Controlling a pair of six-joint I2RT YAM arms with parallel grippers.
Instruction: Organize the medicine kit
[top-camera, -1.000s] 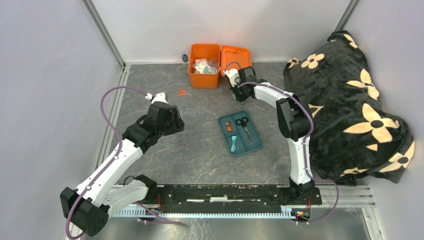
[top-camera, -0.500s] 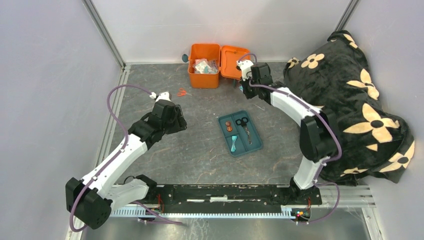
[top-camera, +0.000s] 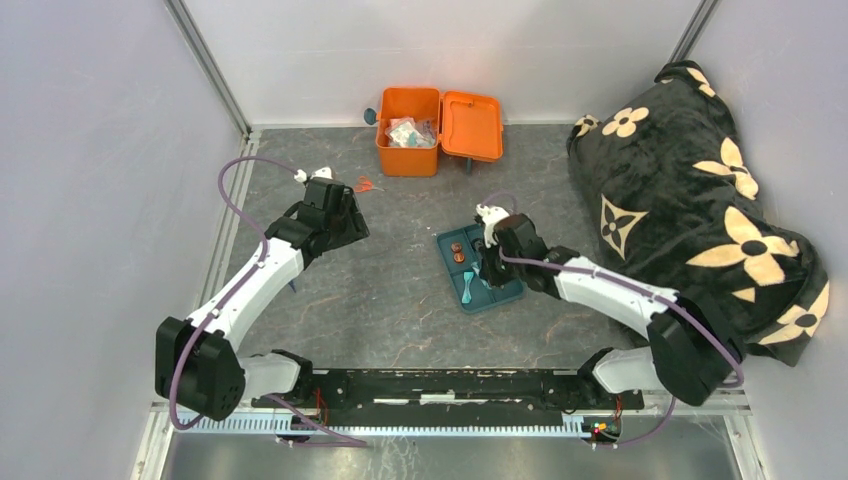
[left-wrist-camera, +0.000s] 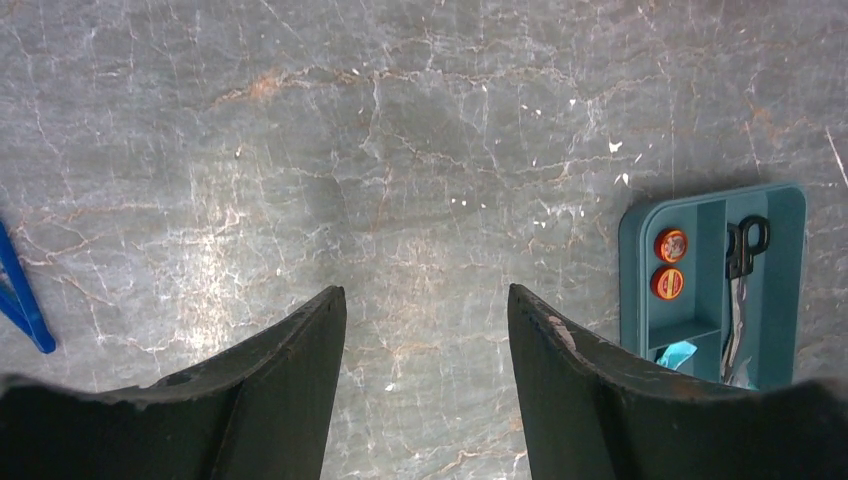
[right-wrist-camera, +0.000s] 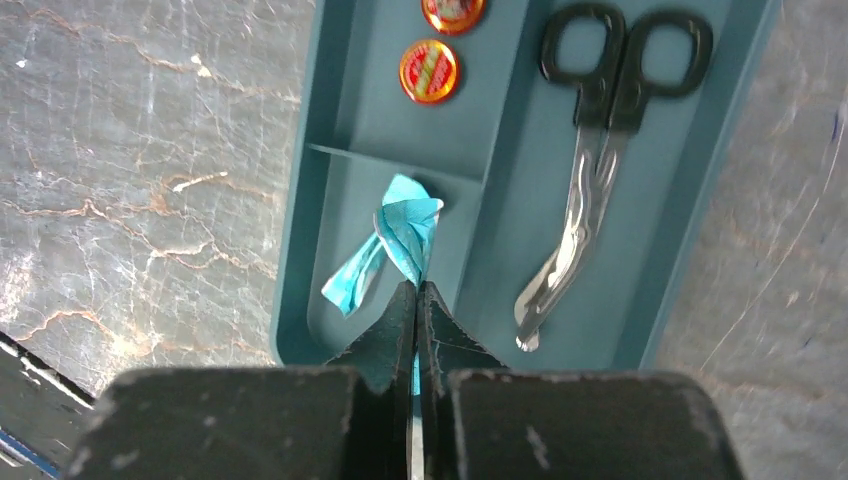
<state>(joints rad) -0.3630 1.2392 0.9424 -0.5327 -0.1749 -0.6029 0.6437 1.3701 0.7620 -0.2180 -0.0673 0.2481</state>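
Orange medicine kit (top-camera: 407, 160) sits with its lid open at the far edge of the table (top-camera: 390, 295), the right gripper (right-wrist-camera: 416, 292) is closed tight at a teal strip (right-wrist-camera: 400, 235) in the tray (right-wrist-camera: 660, 230), and the left gripper (left-wrist-camera: 427, 305) hangs open.

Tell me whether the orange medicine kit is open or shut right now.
Open. The medicine kit has its lid flipped out flat to its right, inner face up, and white packets show inside the box.

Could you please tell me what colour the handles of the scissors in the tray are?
Black; the right wrist view shows the scissors best.
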